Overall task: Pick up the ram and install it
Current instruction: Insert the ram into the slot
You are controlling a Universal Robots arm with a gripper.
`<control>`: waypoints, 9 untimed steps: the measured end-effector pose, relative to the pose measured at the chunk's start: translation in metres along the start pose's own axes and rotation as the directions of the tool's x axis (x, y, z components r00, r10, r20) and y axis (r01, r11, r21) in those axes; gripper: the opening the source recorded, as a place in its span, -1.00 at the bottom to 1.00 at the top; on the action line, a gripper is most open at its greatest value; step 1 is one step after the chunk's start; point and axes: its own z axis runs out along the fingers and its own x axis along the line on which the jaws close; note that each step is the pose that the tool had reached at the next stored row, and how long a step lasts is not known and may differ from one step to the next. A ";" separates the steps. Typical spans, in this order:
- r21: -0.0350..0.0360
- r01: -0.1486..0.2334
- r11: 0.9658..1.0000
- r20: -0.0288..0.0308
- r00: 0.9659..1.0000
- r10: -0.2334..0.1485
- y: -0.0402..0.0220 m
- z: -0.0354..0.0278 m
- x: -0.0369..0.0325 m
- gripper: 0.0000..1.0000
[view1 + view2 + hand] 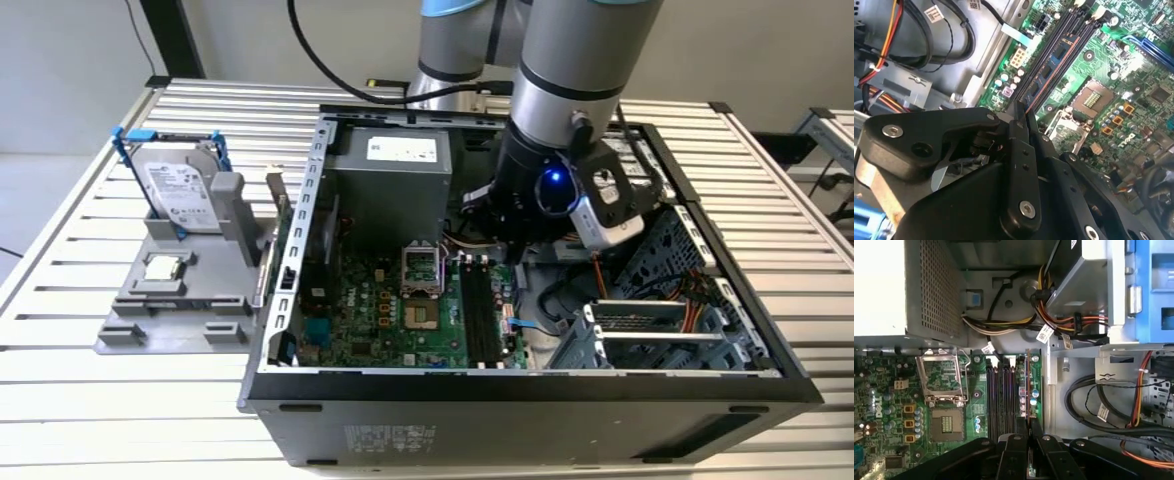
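The ram [1027,385] is a thin dark green stick with black chips. It is held on edge above the black memory slots [999,395] on the green motherboard [884,405]. In the second wrist view the ram [1056,55] runs away from the fingertips above the slots. My gripper [1029,427] is shut on the near end of the stick, with one black finger on each face. The second wrist view also shows the gripper [1023,112] pinched tight. In the exterior view the gripper [514,240] hangs low inside the open computer case [534,385], over the memory slots [481,310].
An empty processor socket [944,425] lies beside the slots. Black and coloured cables [1094,405] crowd the other side. A grey power supply [394,170] fills the case's back. Outside, a hard drive in a blue bracket [180,190] and a small silver chip [163,268] rest on a grey fixture.
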 end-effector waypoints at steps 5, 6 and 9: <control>0.000 0.000 1.000 0.000 1.000 0.000 -0.0044 0.0087 0.0000 -1.00; 0.000 0.000 1.000 0.000 1.000 0.000 -0.0061 0.0106 0.0000 -1.00; 0.000 0.000 1.000 0.000 1.000 0.000 -0.0130 0.0158 -0.0002 -1.00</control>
